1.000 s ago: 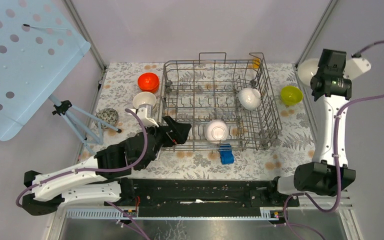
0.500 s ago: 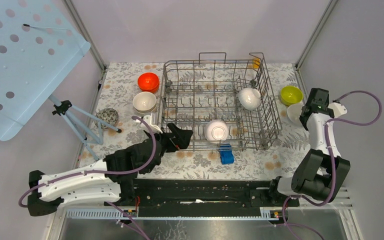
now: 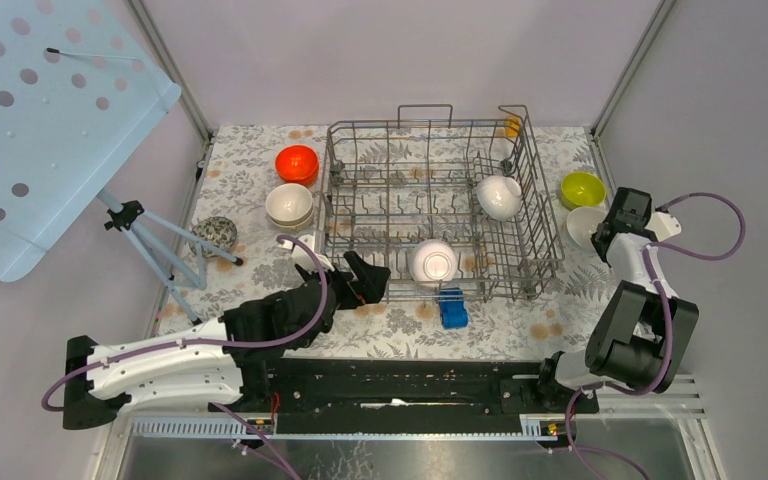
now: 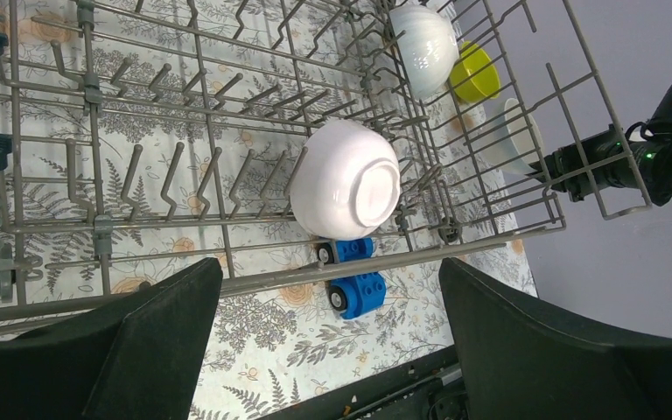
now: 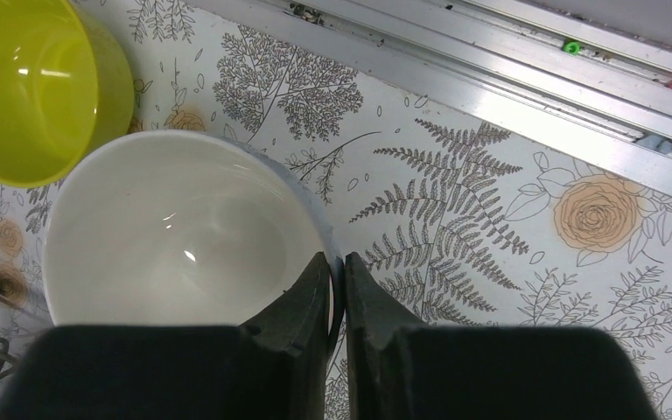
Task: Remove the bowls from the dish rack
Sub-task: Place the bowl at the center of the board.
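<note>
The grey wire dish rack (image 3: 546, 232) stands mid-table. Inside it one white bowl (image 3: 433, 262) (image 4: 347, 179) lies on its side near the front, and another white bowl (image 3: 499, 196) (image 4: 423, 45) leans at the right. My left gripper (image 3: 365, 278) (image 4: 330, 264) is open and empty just outside the rack's front left. My right gripper (image 3: 608, 232) (image 5: 337, 262) is shut on the rim of a third white bowl (image 3: 584, 226) (image 5: 175, 254), low at the mat beside the yellow-green bowl (image 3: 582, 189) (image 5: 35, 87). An orange-red bowl (image 3: 297, 163) and a beige bowl (image 3: 289, 204) sit left of the rack.
A blue toy car (image 3: 451, 307) (image 4: 357, 280) lies against the rack's front rail. A speckled ball (image 3: 216, 233) and a tripod (image 3: 150, 240) under a blue perforated panel (image 3: 40, 120) are at the left. Frame posts stand at the back corners.
My right arm has come down from high at the right, bringing the white bowl low beside the yellow-green bowl. My left gripper has shifted slightly right along the rack's front.
</note>
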Controlling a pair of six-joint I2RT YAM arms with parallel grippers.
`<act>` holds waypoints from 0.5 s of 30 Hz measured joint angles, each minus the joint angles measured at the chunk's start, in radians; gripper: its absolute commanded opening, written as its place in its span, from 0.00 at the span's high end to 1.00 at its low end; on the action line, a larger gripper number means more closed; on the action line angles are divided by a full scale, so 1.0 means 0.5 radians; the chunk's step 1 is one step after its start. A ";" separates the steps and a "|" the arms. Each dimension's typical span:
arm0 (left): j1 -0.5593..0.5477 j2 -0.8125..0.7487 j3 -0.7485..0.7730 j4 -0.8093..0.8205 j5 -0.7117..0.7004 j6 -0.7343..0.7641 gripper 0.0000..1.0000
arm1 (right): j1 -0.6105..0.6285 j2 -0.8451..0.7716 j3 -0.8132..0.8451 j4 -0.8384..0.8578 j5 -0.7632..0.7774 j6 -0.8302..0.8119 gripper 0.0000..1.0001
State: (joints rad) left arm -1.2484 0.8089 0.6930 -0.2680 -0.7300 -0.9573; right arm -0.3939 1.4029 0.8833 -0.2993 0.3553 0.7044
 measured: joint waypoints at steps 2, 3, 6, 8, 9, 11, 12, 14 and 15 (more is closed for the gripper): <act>0.000 0.000 0.000 -0.002 0.000 -0.009 0.01 | -0.002 0.023 -0.004 0.015 -0.018 -0.002 1.00; 0.000 -0.002 -0.002 -0.001 -0.001 -0.014 0.01 | -0.002 0.033 -0.004 0.018 -0.021 -0.002 1.00; 0.000 -0.016 -0.031 -0.001 -0.001 -0.025 0.01 | -0.003 0.063 -0.004 0.027 -0.028 -0.007 1.00; 0.000 -0.021 -0.044 -0.015 -0.001 -0.033 0.01 | -0.003 0.078 -0.004 0.027 -0.034 -0.012 1.00; 0.000 -0.023 -0.047 -0.018 -0.001 -0.035 0.01 | -0.003 0.081 -0.004 0.027 -0.035 -0.016 1.00; 0.000 -0.031 -0.058 -0.018 -0.002 -0.040 0.01 | -0.003 0.082 -0.005 0.031 -0.034 -0.030 1.00; 0.000 -0.037 -0.066 -0.016 -0.002 -0.043 0.01 | -0.003 0.082 -0.007 0.040 -0.034 -0.035 1.00; 0.000 -0.045 -0.082 -0.016 -0.001 -0.058 0.01 | -0.003 0.082 -0.016 0.055 -0.034 -0.046 1.00; 0.000 -0.045 -0.091 -0.016 -0.001 -0.063 0.01 | -0.003 0.082 -0.021 0.057 -0.034 -0.053 1.00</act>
State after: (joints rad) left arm -1.2484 0.7864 0.6476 -0.2760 -0.7303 -0.9890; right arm -0.3954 1.4437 0.8726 -0.2707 0.3382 0.6781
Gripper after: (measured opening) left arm 0.987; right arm 0.142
